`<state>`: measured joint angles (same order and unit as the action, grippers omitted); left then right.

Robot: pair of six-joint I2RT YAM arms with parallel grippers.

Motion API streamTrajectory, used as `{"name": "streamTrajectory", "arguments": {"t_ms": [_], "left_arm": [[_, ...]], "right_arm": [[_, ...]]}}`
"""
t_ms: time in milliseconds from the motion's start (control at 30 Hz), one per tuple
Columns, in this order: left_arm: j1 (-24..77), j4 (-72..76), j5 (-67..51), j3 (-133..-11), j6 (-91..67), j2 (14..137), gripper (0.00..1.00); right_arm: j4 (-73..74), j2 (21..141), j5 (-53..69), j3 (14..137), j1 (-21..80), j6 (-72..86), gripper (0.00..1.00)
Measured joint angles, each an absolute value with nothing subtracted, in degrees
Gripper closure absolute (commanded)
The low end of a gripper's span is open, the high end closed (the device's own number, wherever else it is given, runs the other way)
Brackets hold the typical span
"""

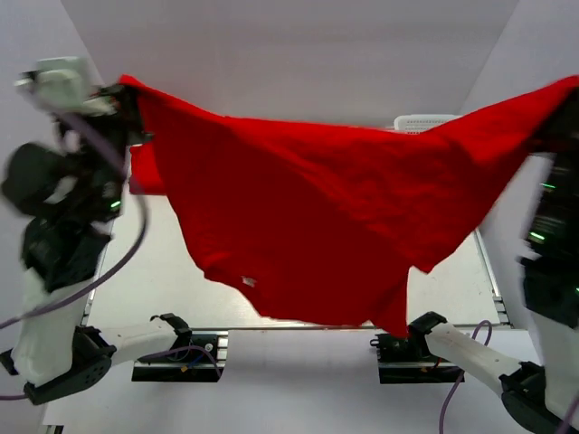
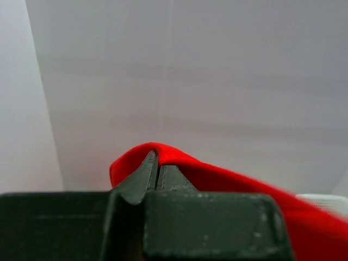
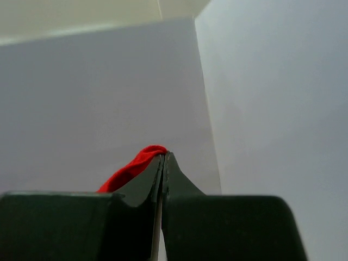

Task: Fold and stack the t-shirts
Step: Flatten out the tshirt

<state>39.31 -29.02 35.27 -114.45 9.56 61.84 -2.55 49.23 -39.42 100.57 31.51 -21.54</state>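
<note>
A red t-shirt [image 1: 326,199] hangs spread in the air between both arms, above the table. My left gripper [image 1: 125,90] is shut on its upper left corner. In the left wrist view the red cloth [image 2: 228,182] drapes over the closed fingertips of the left gripper [image 2: 157,163]. My right gripper [image 1: 568,86] is shut on the shirt's upper right corner at the frame edge. In the right wrist view a bit of red cloth [image 3: 133,166] sticks out by the pinched tips of the right gripper [image 3: 164,156]. The shirt's lower edge hangs near the table's front.
A white basket [image 1: 425,121] stands at the back right, partly hidden behind the shirt; its corner also shows in the left wrist view [image 2: 326,202]. White walls enclose the table [image 1: 163,280] on the left, back and right. The arm bases [image 1: 181,348] sit at the near edge.
</note>
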Motion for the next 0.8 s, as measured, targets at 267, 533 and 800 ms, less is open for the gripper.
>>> {"name": "streamTrajectory", "arguments": {"t_ms": [267,533,800], "left_arm": [[36.8,-27.0,42.2,-96.3,-1.7,79.6,1.00],[26.3,-36.4,35.5,-97.3,-11.5,117.1,0.82],[19.9,-43.4,28.9,-128.2,-11.8,139.4,0.00]], "right_arm": [[-2.5,62.2,-46.8,69.2,30.6,-7.3,1.00],[9.5,100.7,-41.5,71.1,23.4,8.3,0.61],[16.1,111.0,-33.3,86.1,20.6,9.9,0.10]]}}
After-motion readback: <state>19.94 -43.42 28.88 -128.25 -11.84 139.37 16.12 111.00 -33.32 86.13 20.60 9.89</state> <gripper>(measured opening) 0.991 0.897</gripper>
